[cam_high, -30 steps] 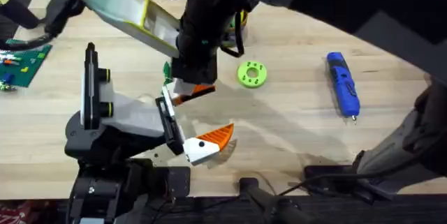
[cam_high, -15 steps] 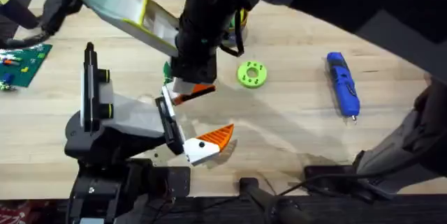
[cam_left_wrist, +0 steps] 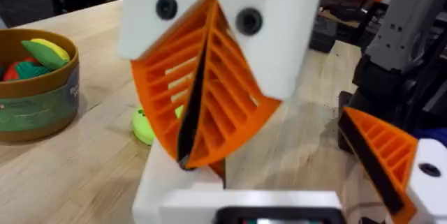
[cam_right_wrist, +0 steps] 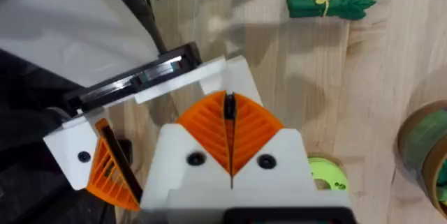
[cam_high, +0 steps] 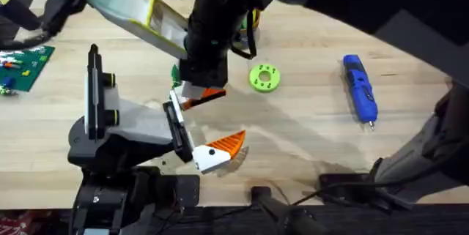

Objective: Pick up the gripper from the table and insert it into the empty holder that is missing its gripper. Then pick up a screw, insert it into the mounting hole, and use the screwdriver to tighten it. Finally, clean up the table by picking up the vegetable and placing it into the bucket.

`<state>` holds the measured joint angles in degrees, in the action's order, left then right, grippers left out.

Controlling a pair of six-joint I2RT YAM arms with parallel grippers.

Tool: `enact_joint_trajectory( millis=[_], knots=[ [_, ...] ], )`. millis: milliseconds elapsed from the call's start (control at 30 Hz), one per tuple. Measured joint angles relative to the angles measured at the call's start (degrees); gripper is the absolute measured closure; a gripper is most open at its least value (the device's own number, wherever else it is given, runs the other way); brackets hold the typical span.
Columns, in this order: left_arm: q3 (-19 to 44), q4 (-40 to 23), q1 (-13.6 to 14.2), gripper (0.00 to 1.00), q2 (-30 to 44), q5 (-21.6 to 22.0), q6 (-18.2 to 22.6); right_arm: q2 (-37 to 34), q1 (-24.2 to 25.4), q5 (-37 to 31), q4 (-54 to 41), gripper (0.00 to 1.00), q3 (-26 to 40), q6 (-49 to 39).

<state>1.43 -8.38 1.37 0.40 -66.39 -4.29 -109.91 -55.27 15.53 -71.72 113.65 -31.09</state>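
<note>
Orange-padded right tool (cam_right_wrist: pixel 229 137) clenched, empty, above holder (cam_high: pixel 176 121); left tool (cam_left_wrist: pixel 195 105) open; screwdriver (cam_high: pixel 360 88) well apart.

no text, label, brand, number or sign can be read anywhere in these views. the small round tan pail with a green band (cam_left_wrist: pixel 31 105) carries faint printing on that band, but it is too blurred to make out. the flat green circuit board (cam_high: pixel 28 65) at the far left edge of the light wooden tabletop (cam_high: pixel 308 125) shows small markings that are too tiny to read. the slim blue pen-shaped driver (cam_high: pixel 360 88) has black details with no legible lettering.
</note>
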Motion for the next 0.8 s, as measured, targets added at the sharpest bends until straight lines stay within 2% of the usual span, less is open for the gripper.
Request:
enact_joint_trajectory(
  millis=[800],
  knots=[
    [0.0, 0.0, 0.0, 0.014, 0.0, 0.02, 0.45, -0.01, 0.0, 0.0, -2.24, 0.993, 2.78, 0.24]
  ],
)
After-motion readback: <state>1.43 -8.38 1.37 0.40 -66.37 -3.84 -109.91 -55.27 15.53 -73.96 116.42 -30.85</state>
